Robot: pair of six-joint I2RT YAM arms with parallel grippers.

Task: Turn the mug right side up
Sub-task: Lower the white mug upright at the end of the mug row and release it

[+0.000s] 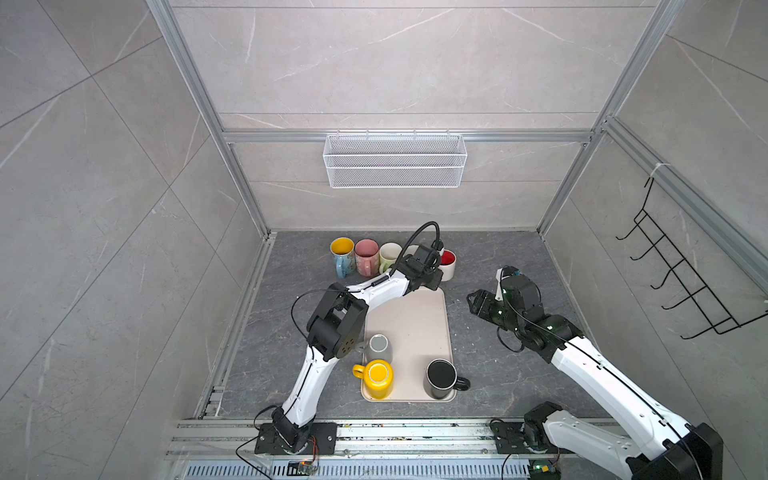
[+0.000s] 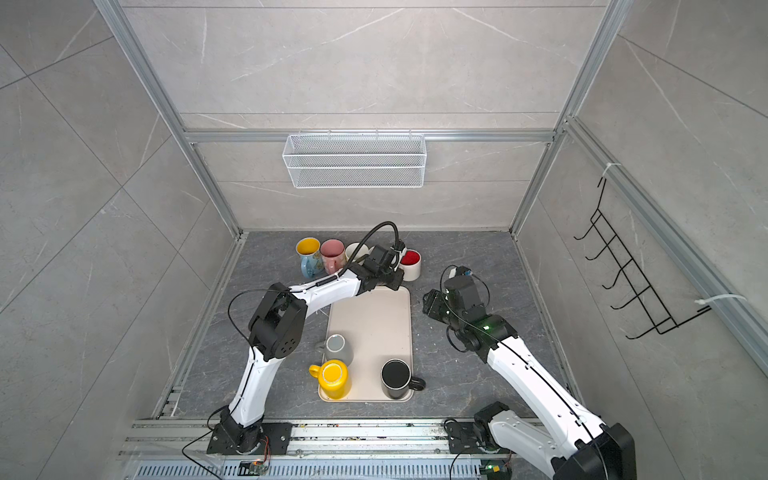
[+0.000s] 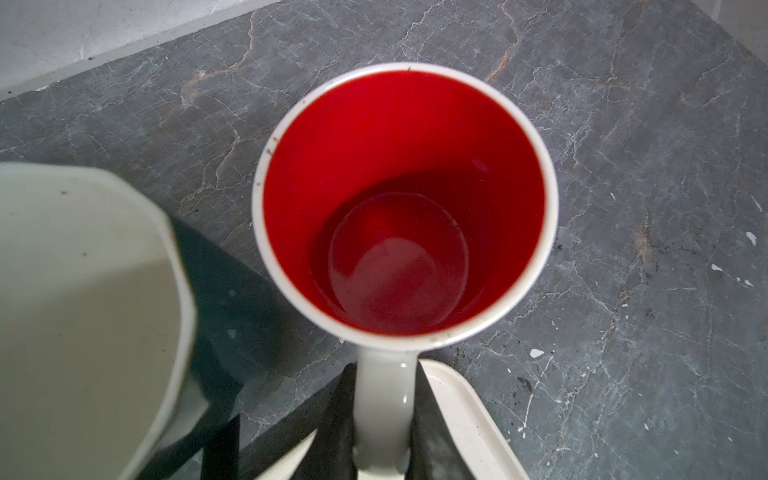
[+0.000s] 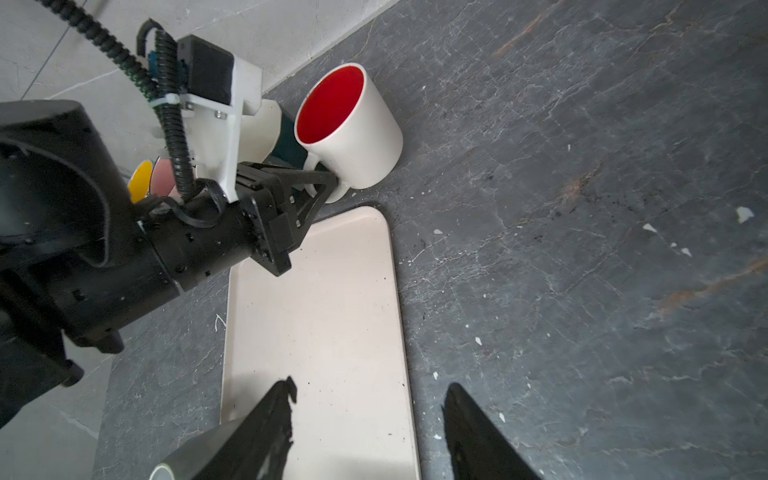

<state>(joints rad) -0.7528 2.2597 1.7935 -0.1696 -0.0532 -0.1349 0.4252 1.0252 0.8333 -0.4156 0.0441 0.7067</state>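
The mug is white outside and red inside. It stands mouth up on the dark table, just beyond the far right corner of the beige tray. My left gripper is shut on its white handle. The left wrist view looks straight down into the red interior. My right gripper hangs open and empty over the tray's right edge, apart from the mug.
Three mugs stand on the tray's near end, seemingly bottom up: grey, yellow, black. A row of upright mugs stands left of the red one, the nearest close beside it. A wire basket hangs on the back wall.
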